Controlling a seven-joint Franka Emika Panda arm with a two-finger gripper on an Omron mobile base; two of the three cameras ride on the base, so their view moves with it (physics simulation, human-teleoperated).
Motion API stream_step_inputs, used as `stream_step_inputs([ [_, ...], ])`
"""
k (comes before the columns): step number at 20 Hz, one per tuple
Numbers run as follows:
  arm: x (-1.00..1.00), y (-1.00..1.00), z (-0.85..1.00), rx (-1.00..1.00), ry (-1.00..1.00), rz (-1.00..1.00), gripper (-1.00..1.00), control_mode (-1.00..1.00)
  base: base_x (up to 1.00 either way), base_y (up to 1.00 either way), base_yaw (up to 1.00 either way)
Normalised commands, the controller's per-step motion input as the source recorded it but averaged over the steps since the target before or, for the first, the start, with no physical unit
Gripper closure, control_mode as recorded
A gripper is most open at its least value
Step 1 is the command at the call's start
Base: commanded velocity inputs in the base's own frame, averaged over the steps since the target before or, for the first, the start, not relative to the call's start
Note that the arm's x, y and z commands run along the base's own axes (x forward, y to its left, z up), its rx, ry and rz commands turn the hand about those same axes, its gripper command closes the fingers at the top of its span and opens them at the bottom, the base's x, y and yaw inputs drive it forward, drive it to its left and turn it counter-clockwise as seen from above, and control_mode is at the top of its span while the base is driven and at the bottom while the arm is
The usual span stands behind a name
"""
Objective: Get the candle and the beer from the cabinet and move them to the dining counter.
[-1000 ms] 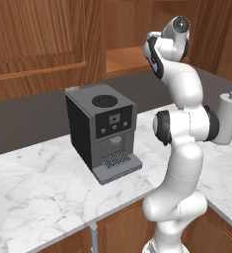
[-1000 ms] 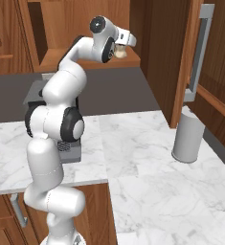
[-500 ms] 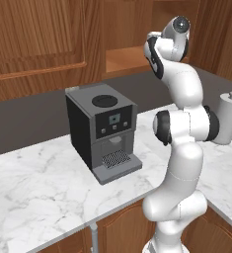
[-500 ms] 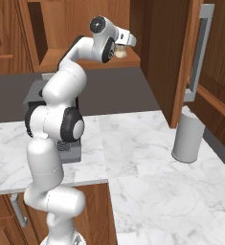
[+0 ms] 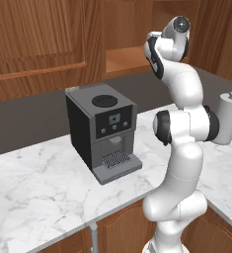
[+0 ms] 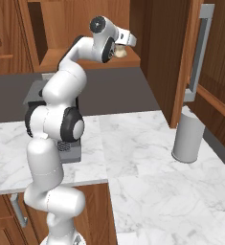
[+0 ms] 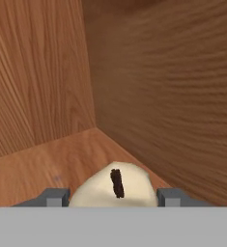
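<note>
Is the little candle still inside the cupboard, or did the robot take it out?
Still inside. The candle sits on the cabinet shelf near the back corner, wick up, between the gripper fingertips.

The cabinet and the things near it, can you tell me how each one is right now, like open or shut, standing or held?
cabinet: door swung open, shelf showing.
candle: sitting on the cabinet shelf, in the back corner, dark wick up.
claw: a finger on each side of the candle, closing in; firm grip not certain yet.
coffee machine: upright on the marble worktop.
grey canister: upright on the worktop, lid on.
</note>
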Motion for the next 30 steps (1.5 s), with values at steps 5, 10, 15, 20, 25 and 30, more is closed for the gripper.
stream_step_inputs([
  [5,0.0,0.0,0.0,0.0,0.0,0.0,1.0,-1.0,0.0,0.0,0.0],
  [10,0.0,0.0,0.0,0.0,0.0,0.0,1.0,-1.0,0.0,0.0,0.0],
  [15,0.0,0.0,0.0,0.0,0.0,0.0,1.0,-1.0,0.0,0.0,0.0],
  [20,-0.26,0.01,0.0,0.0,0.0,0.0,1.0,-1.0,0.0,0.0,0.0],
  [25,-0.69,0.14,0.0,0.0,0.02,0.06,1.0,-1.0,0.0,0.0,0.0],
  [30,-0.87,0.41,-0.03,0.0,0.0,0.08,1.0,-1.0,0.0,0.0,0.0],
])
